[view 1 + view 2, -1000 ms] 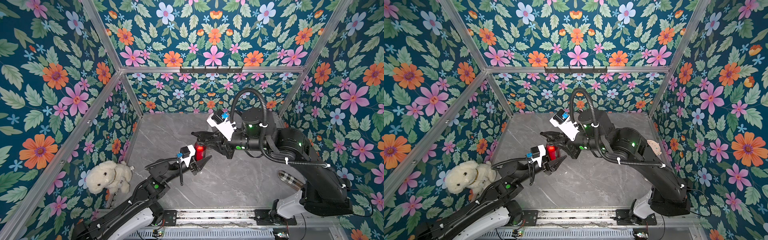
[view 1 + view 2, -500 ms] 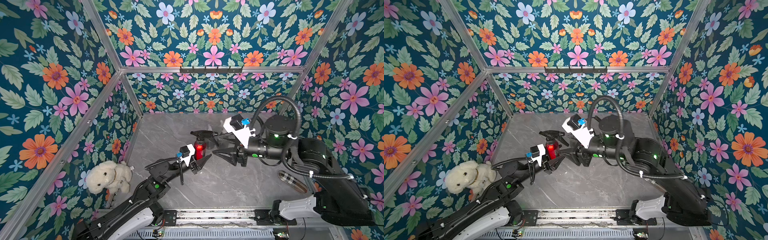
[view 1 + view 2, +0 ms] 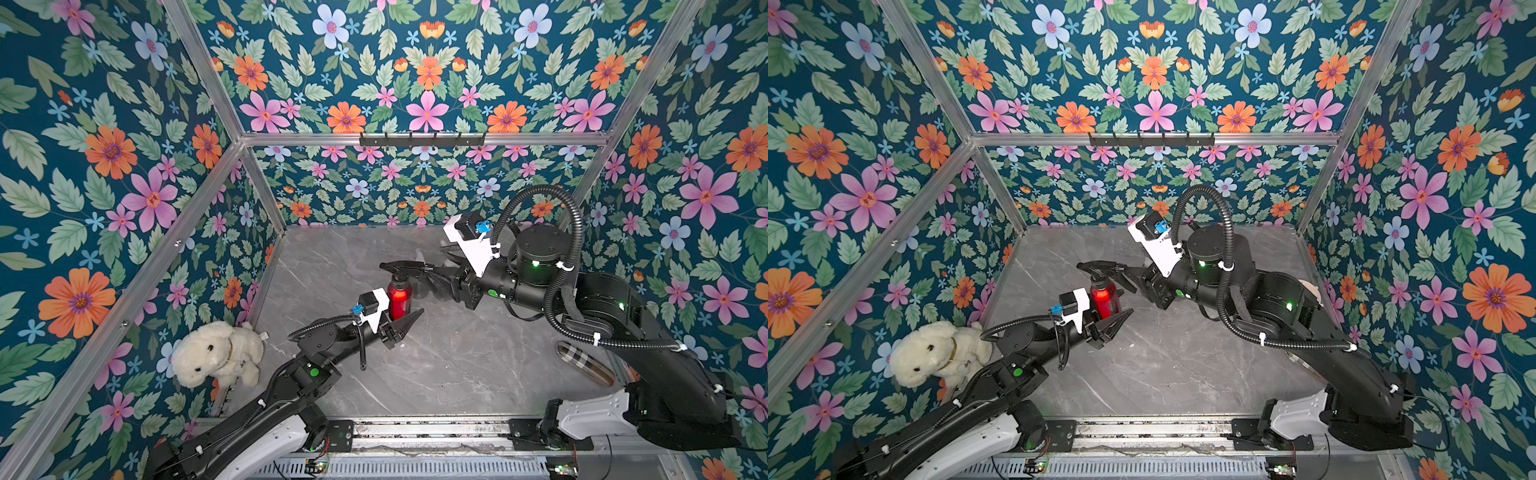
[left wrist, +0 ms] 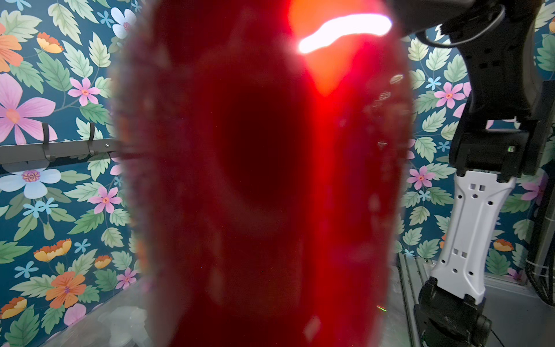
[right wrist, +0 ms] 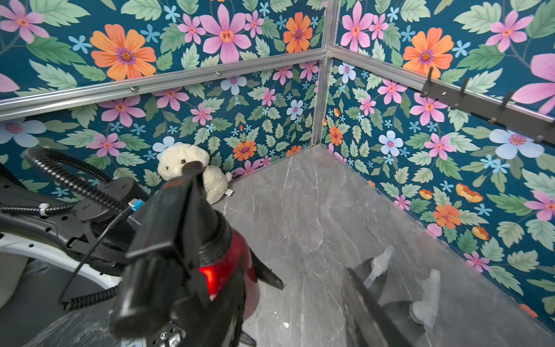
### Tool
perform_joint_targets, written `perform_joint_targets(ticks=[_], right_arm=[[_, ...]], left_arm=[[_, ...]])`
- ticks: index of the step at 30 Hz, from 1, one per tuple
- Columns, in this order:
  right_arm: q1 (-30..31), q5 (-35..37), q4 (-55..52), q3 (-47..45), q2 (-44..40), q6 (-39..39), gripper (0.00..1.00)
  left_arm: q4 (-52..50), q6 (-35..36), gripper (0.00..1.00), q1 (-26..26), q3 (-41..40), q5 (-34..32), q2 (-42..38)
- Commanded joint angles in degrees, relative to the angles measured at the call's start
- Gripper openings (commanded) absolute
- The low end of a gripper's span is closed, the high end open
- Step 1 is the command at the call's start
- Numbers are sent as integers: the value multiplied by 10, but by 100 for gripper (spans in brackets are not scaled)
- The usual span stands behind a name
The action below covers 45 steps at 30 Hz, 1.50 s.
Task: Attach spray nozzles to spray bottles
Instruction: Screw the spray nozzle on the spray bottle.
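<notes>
Red spray bottle point(image 3: 399, 297) stands upright on the grey marble table point(image 3: 457, 374), with the black nozzle point(image 3: 401, 268) sitting on its neck. The right arm point(image 3: 602, 307) comes in from the bottle's right. The right gripper point(image 3: 424, 276) is up at the bottle's top, jaws parted beside the nozzle head. In the right wrist view one finger point(image 5: 369, 309) is clear of the nozzle and the other is right beside it, so no clamp is seen. The left gripper point(image 3: 401, 316) is low on the bottle and closed tight on its body; the bottle fills the left wrist view. The plush bear point(image 3: 212, 353) is well apart from the bottle on the left-arm side. Two whitish nozzles point(image 5: 379, 264) are near the bottle, under the right gripper. They sit on smoky grey bottles point(image 5: 362, 266), which are mostly hidden.
</notes>
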Motion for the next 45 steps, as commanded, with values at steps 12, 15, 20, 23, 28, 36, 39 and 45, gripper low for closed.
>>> perform_joint_targets(ticks=[12, 15, 20, 23, 28, 36, 39, 45], right_arm=[[57, -46, 72, -80, -41, 1, 61], [-5, -166, 114, -121, -69, 15, 61], [-105, -365, 167, -150, -79, 38, 68], [-114, -430, 158, -136, -60, 25, 70], [-113, -459, 147, -117, -30, 16, 69], [-98, -403, 134, -102, -19, -13, 64], [-83, -388, 124, -92, -11, -25, 62], [-64, -350, 103, -69, 3, -44, 53]], left_arm=[[16, 2, 0, 0, 5, 9, -1], [23, -2, 0, 0, 4, 39, -1], [47, -18, 0, 0, 0, 109, 2], [59, -32, 0, 0, 3, 145, 9], [65, -49, 0, 1, 13, 172, 26], [70, -65, 0, 1, 16, 177, 41], [68, -65, 0, 1, 18, 176, 45], [65, -64, 0, 1, 21, 177, 50]])
